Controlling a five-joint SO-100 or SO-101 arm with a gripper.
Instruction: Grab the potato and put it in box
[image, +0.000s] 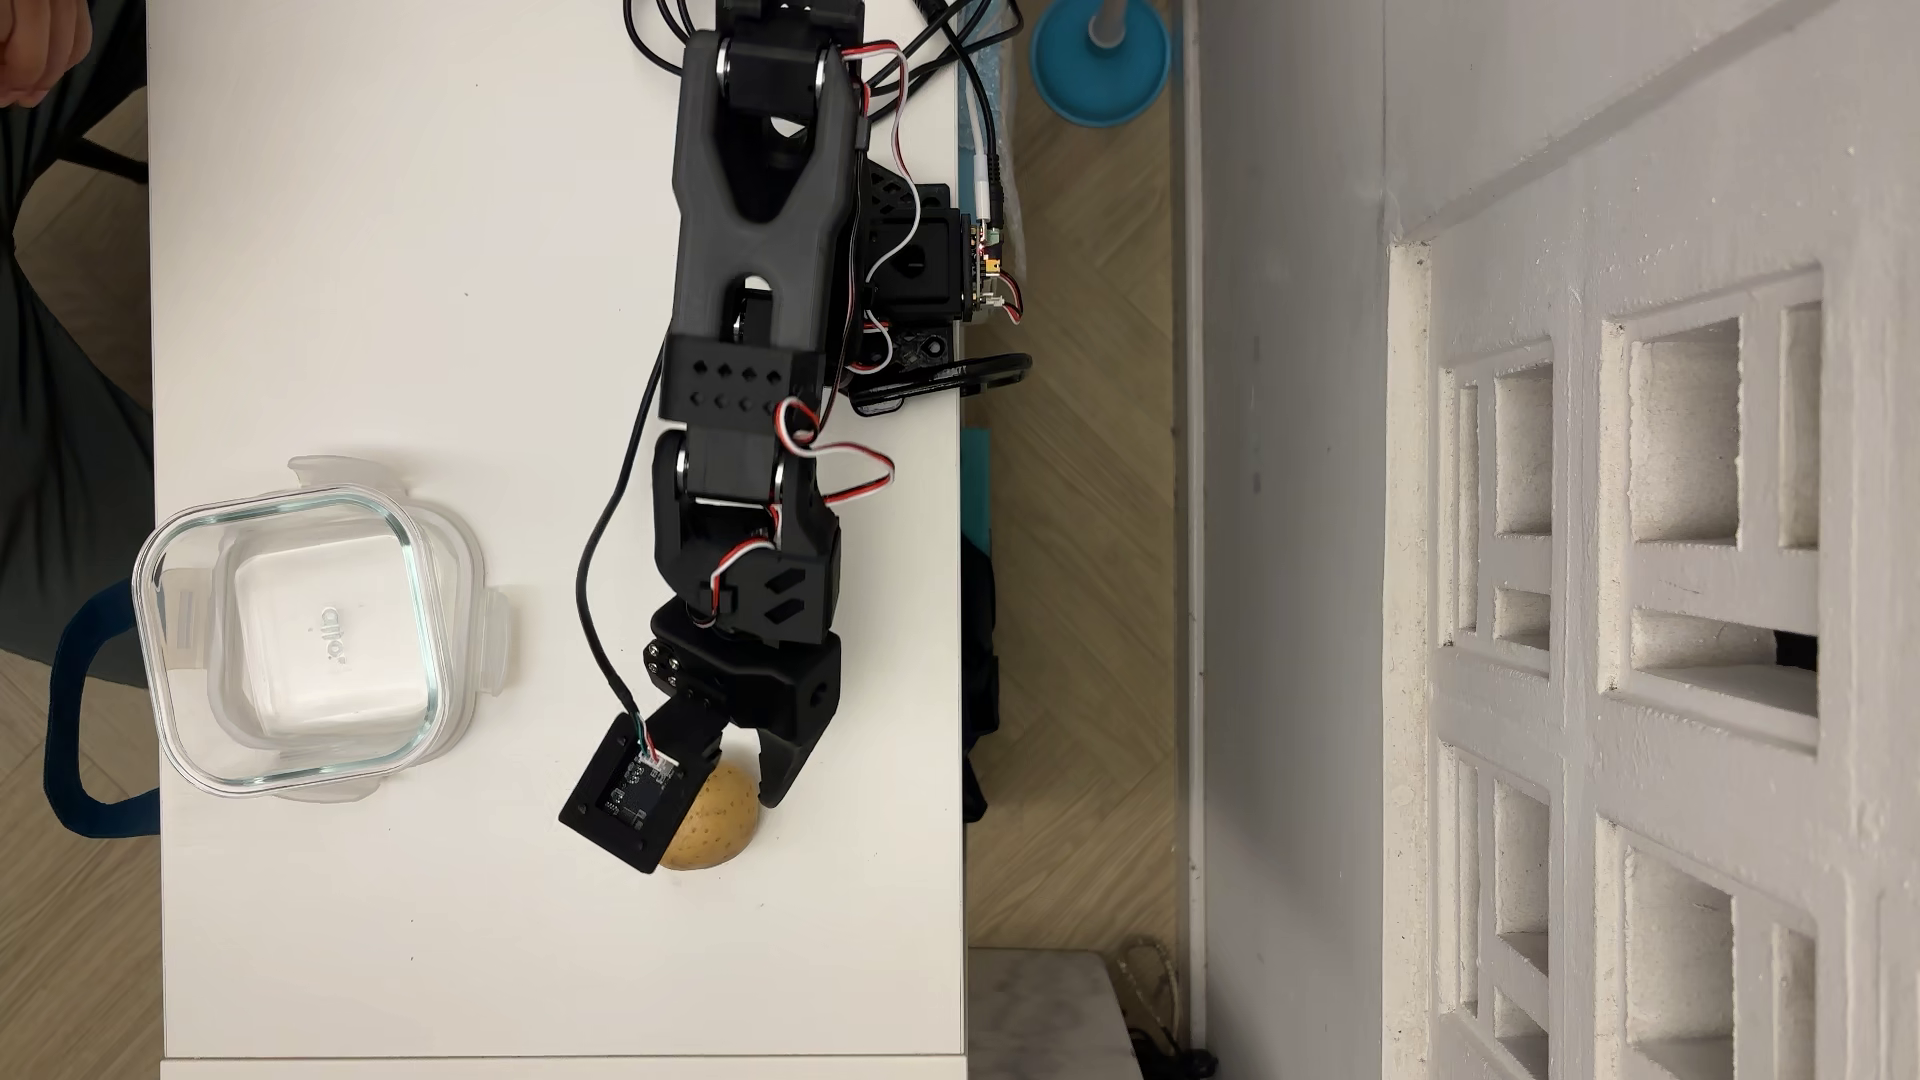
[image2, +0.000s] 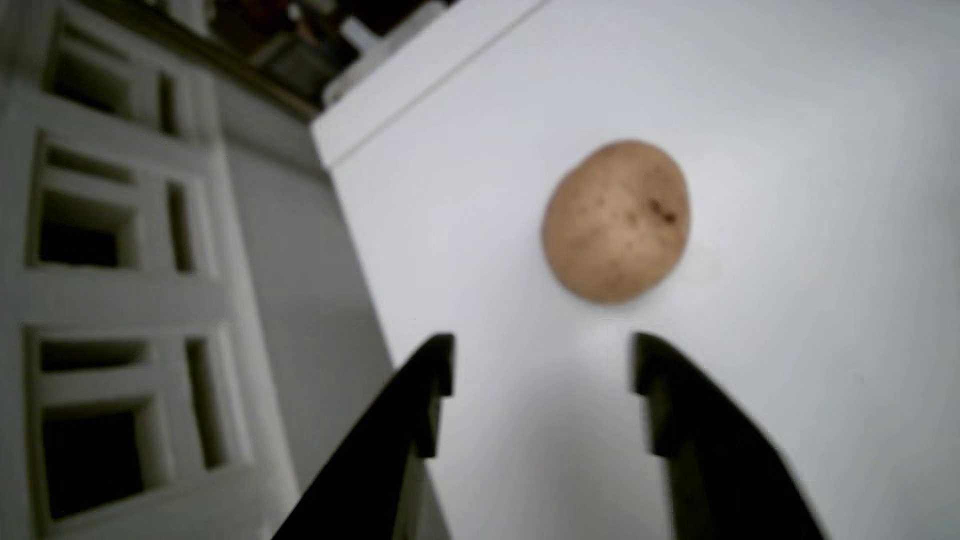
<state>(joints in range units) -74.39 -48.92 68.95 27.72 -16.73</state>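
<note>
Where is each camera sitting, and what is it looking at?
Overhead view: sits high above the white table, looking straight down; it shows the whole black arm, the open hand over the potato, and the empty glass box.
Wrist view: rides on the arm just behind the hand, looking forward and down at the table; only the two dark fingertips show, spread apart, short of the potato.
Both views share the potato, the table and the hand.
</note>
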